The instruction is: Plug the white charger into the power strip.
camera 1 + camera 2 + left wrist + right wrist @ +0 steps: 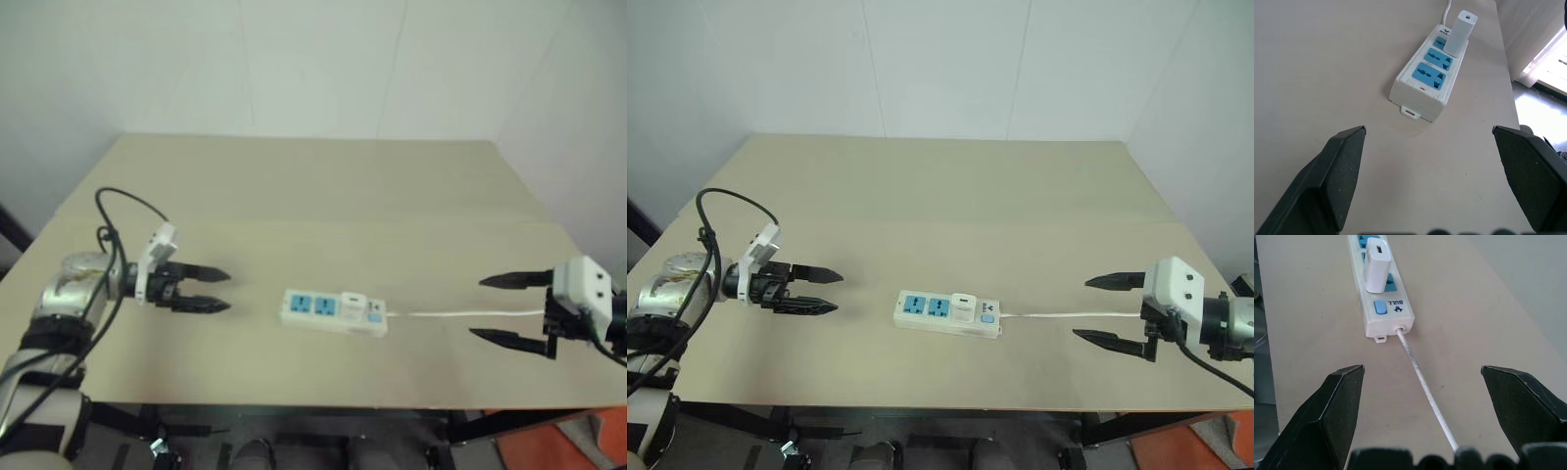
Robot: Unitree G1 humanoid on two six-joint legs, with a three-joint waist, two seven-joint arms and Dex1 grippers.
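Note:
The power strip (331, 311) lies flat near the middle of the table, its thin white cord (470, 314) running off to the right. The white charger (353, 302) stands upright in the socket nearest the blue switch, and two blue socket faces to its left are free; the wrist views show it as a white block (1460, 32) (1376, 264) seated in the strip. My left gripper (211, 290) hovers open to the left of the strip, pointing at it. My right gripper (507, 309) hangs open to the right, above the cord, holding nothing.
The beige table (313, 186) reaches back to a white wall. Its front edge runs well below the strip. Dark frame parts and an orange object (578, 446) show under the front right corner.

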